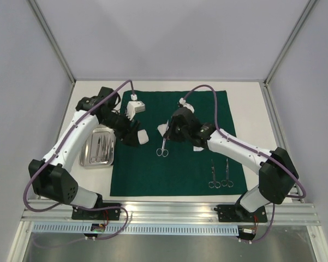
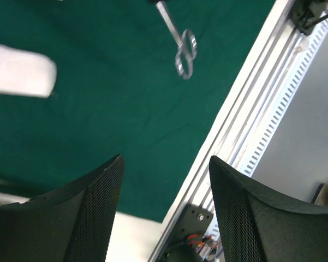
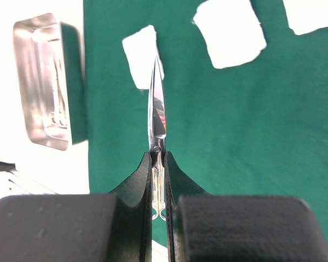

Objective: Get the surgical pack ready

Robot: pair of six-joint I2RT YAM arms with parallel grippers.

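The dark green drape [image 1: 169,164] lies flat in the middle of the table. My right gripper [image 3: 157,159] is shut on a pair of metal scissors [image 3: 156,109], held by the shanks with the blades pointing ahead; from above, the scissors [image 1: 162,146] hang over the drape beside the right gripper [image 1: 168,132]. My left gripper [image 2: 166,164] is open over the drape's left part with nothing between its fingers. From above, the left gripper [image 1: 134,135] sits next to a white gauze pad [image 1: 144,136]. The steel tray [image 1: 86,155] rests left of the drape and holds instruments.
More gauze pads [image 1: 135,107] [image 1: 199,147] lie on the drape, and two further instruments [image 1: 214,178] [image 1: 227,176] lie near its front right. An aluminium rail [image 1: 169,210] runs along the near edge. Grey walls enclose the table.
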